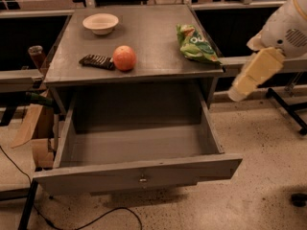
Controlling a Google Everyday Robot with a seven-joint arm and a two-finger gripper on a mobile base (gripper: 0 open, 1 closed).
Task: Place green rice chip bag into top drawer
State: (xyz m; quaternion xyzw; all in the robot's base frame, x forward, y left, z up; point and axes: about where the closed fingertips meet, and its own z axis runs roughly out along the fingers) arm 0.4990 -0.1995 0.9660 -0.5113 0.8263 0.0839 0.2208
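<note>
On the table, right side: green rice chip bag, behind the open top drawer. Looks light, crinkly, slippery, crushable; calls for a gentle pinch across the puffed middle. Tool off right, beside table; fully open.
</note>
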